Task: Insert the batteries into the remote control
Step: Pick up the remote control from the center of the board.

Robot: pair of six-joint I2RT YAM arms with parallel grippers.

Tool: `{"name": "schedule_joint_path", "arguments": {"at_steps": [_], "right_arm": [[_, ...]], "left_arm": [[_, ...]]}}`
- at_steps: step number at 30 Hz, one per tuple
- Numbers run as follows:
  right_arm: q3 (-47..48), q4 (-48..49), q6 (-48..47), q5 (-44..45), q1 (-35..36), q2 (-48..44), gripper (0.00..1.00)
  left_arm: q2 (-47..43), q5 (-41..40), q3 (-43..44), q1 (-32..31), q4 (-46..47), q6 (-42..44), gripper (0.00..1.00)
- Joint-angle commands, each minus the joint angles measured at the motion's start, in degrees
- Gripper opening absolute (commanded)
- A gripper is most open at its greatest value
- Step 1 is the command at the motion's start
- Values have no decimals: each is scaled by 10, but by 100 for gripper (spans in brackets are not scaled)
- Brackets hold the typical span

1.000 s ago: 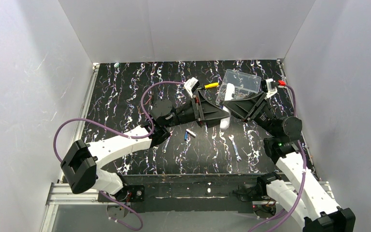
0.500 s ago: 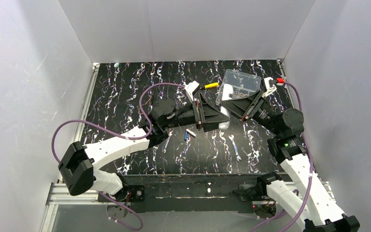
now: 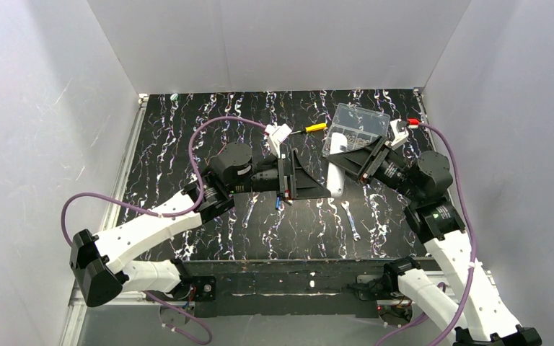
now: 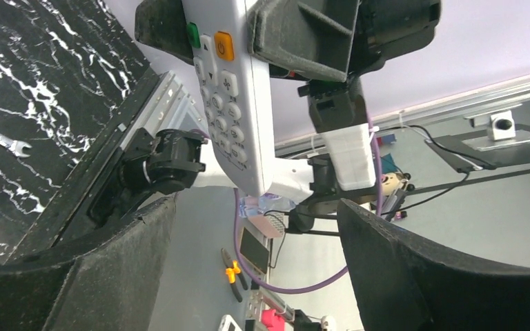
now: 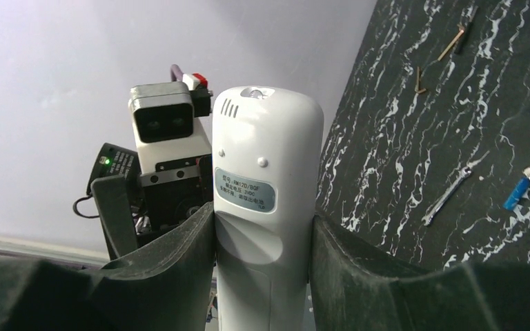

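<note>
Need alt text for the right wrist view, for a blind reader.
The right hand grips the white remote control, its labelled back facing the camera. To the right, a wrench and a blue battery lie on the black marbled table.

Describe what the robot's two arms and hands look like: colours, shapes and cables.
The left arm and right arm have white shells with black joints, and a purple cable loops along each. The left hand and right hand have broad black wedge-shaped fingers, with a white camera box and red plug at the wrist.
</note>
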Motion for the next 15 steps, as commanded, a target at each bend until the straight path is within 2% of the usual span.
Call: {"name": "schedule_joint_path", "arguments": {"at_steps": [1,7,15], "right_arm": [[37,-43,-13,13,0,5,1],[40,-67,-14,16,0,12,1],[36,-90,-10,20,1,18,1]], "left_arm": [[-2,9,32,-6,-32,50,85],[7,-47,71,-21,-153,135,79],[12,-138,81,-38,-191,186,79]]}}
